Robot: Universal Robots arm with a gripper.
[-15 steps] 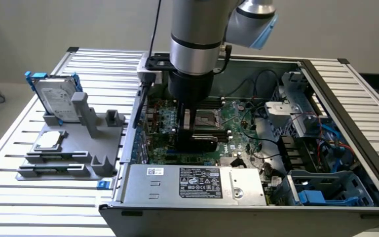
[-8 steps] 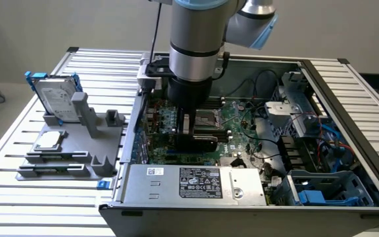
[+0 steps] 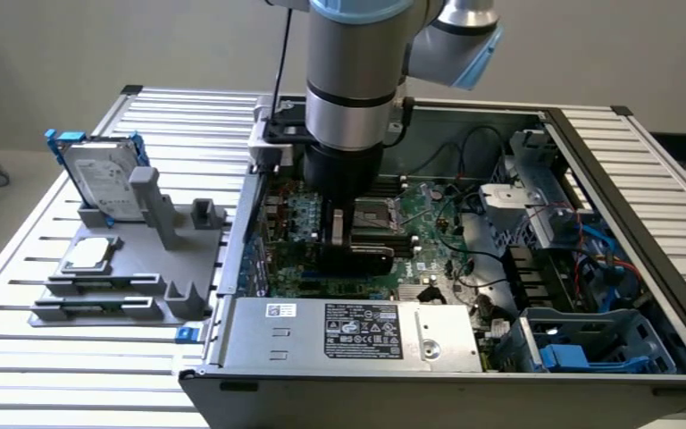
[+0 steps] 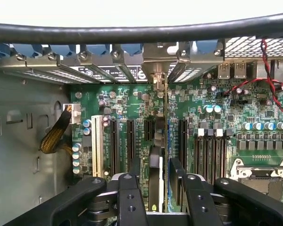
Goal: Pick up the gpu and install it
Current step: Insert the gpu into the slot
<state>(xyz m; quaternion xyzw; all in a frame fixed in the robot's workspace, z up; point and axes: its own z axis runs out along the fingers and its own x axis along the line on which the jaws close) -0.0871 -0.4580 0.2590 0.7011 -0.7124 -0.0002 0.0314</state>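
Observation:
The gpu [image 3: 361,261] stands on edge inside the open computer case [image 3: 629,188], low over the green motherboard [image 3: 432,223], with its black cover facing the front of the exterior view. My gripper [image 3: 346,231] reaches straight down onto it from the arm. In the wrist view the gpu [image 4: 155,141] is seen edge-on, running from between my fingers to its silver bracket [image 4: 159,80] at the case's rear slots. The gripper [image 4: 155,164] is part open around the card, one black finger on each side. It lines up with a black expansion slot; whether it is seated I cannot tell.
On the exterior view's left, a grey fixture [image 3: 140,259] holds a hard drive in a blue frame [image 3: 99,179], a processor [image 3: 90,253] and memory sticks [image 3: 99,308]. The power supply [image 3: 355,331] fills the case's front. Neighbouring slots [image 4: 114,141], a CPU socket [image 4: 262,174] and red cables [image 4: 273,89] flank the card.

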